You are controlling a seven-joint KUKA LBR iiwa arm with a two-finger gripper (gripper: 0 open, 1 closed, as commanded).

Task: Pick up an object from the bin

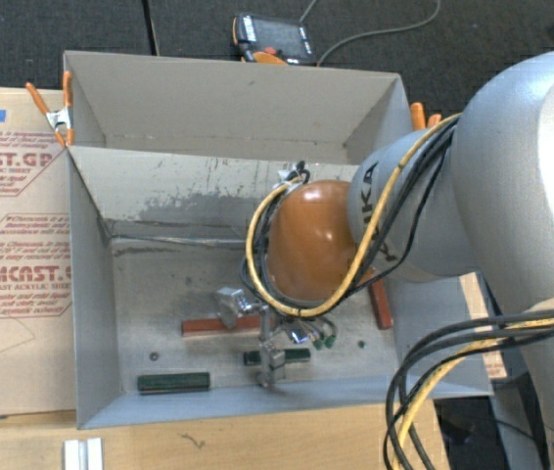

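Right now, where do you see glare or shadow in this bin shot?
Camera view: soft sheen on the orange wrist cover; the white arm is brightest; the bin floor is evenly lit, slightly shaded beneath the end effector.

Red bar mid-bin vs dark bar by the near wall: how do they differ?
Colour: the red bar is reddish-brown; the dark bar is blackish green. Place: the red bar lies mid-floor, its right end close to the tool; the dark bar lies by the near wall, left of the tool and apart from it. Shared: both are slim, flat on the floor, long axis running left-right.
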